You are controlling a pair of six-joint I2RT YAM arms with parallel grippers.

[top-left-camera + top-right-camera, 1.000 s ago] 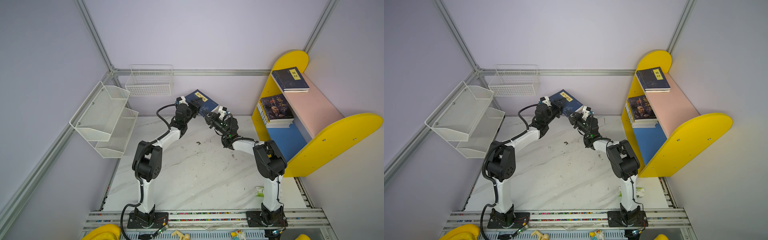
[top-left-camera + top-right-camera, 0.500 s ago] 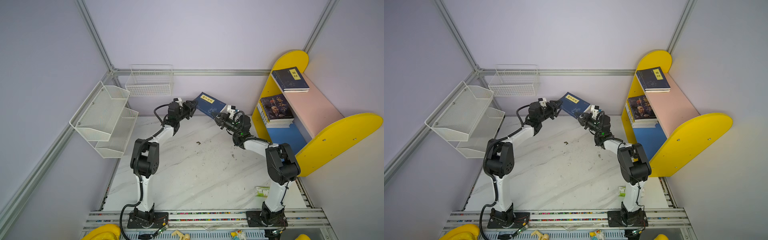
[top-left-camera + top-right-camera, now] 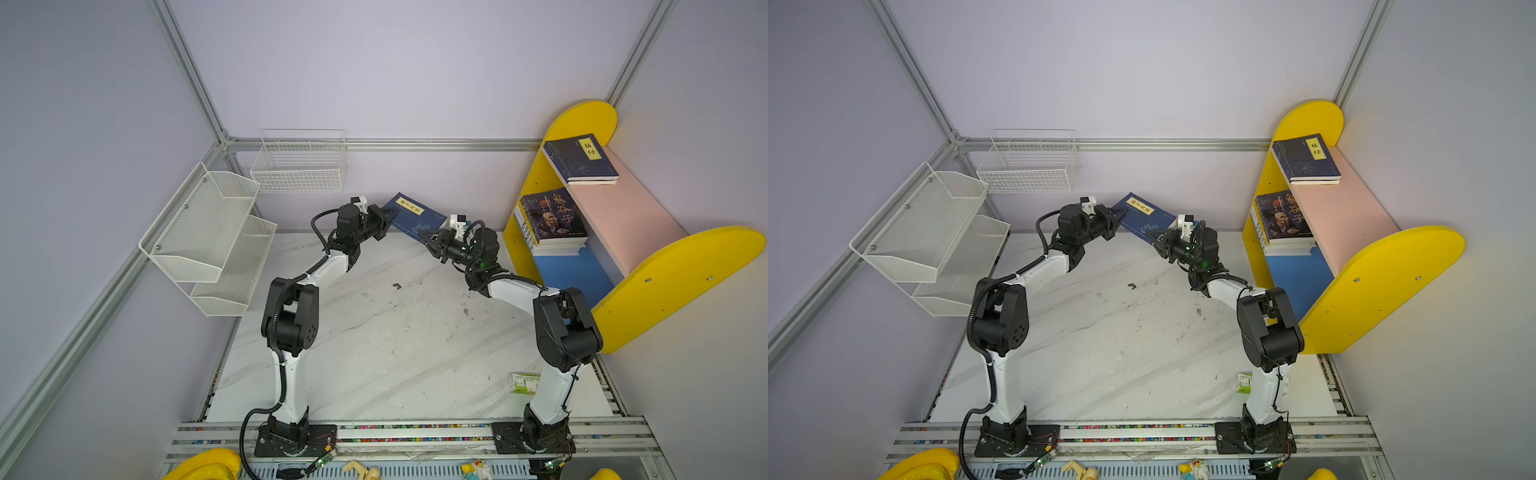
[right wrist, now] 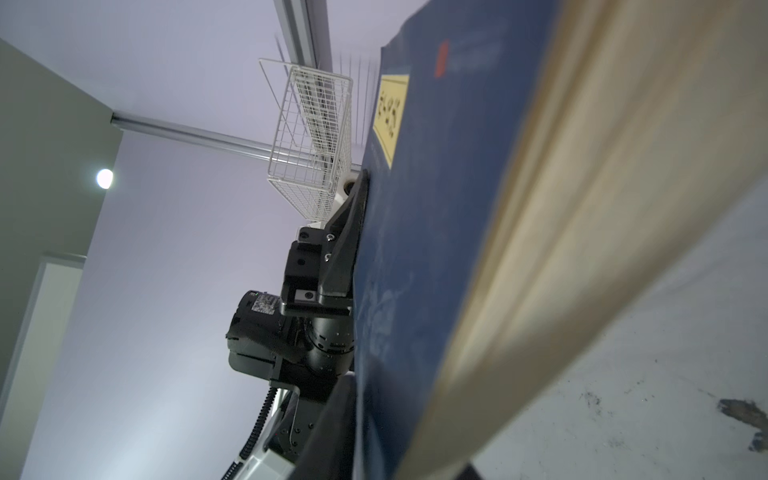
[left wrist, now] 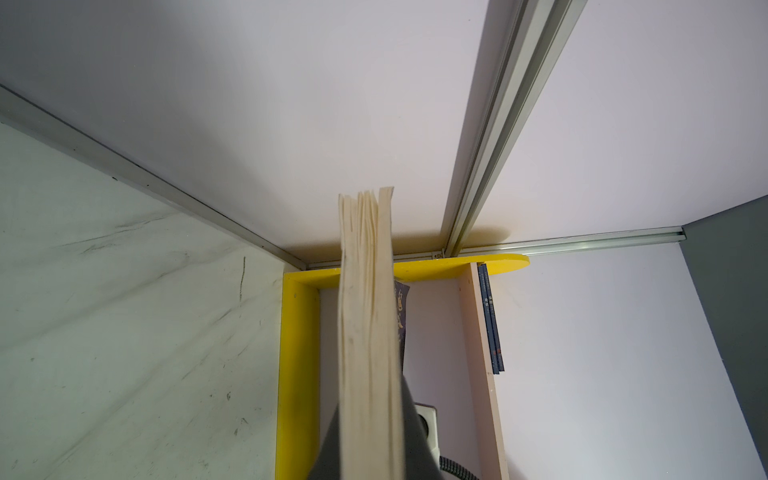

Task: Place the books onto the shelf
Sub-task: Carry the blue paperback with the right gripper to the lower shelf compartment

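Nearest of all, a small green-and-white box [image 3: 523, 382] lies on the marbled desk [image 3: 374, 353], in front of the shelf [image 3: 665, 270] and by the foot of the right arm. Farther in, both arms reach toward the back wall and meet at a navy book [image 3: 415, 216] with a yellow label. It is held tilted in the air above the desk, to the left of the shelf and not yet on it. The left gripper [image 3: 384, 219] is clenched on the book's end farthest from the shelf; the right wrist view shows one of its fingers [image 4: 349, 232] pressed flat against the blue cover. The right gripper [image 3: 430, 242] sits at the book's corner nearer the shelf, but I cannot tell whether it grips. From the left wrist, the book's cream page edge [image 5: 365, 332] points at the shelf. On the shelf, a stack [image 3: 550, 218] topped by a dark Chinese-titled cover rests on the blue lower board [image 3: 573, 270], and a second navy book [image 3: 579, 160] lies flat on the pink upper board [image 3: 631, 220]. Farthest from the shelf, a wire basket [image 3: 299, 166] and a mesh rack [image 3: 208, 232] hang on the walls.
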